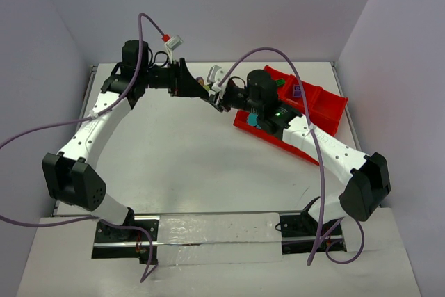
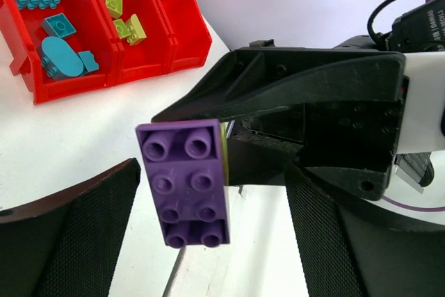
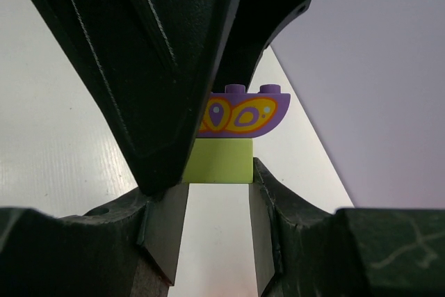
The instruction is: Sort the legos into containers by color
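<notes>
A white desk [image 1: 195, 151] carries two arms fixed at its near edge. The left arm [image 1: 97, 123] curves up the left side and the right arm [image 1: 327, 147] up the right side. Both bend inward and meet nose to nose above the middle of the desk, near its far edge.

A red tray [image 1: 332, 110] lies at the far right corner, set askew to the desk edges, with part of it under the right arm. The left wrist view shows one compartment holding teal bricks [image 2: 59, 39] and the next one holding lime bricks [image 2: 125, 22]. From above, a small purple piece [image 1: 297, 91] sits in a compartment nearer the far edge.

The left pincer [image 1: 198, 88] is spread wide. Its meshed pads [image 2: 83, 241] stand well apart on either side of the brick clump, and neither touches it.

The right pincer [image 3: 215, 189] is closed on the clump and holds it in the air between the two arms. Its fingertips pinch the lime brick [image 3: 217, 161] from both sides.

A purple brick [image 2: 188, 182] is stuck to that lime brick. It has two rows of four studs on one face, and its curved side shows an orange and yellow butterfly-wing print.
</notes>
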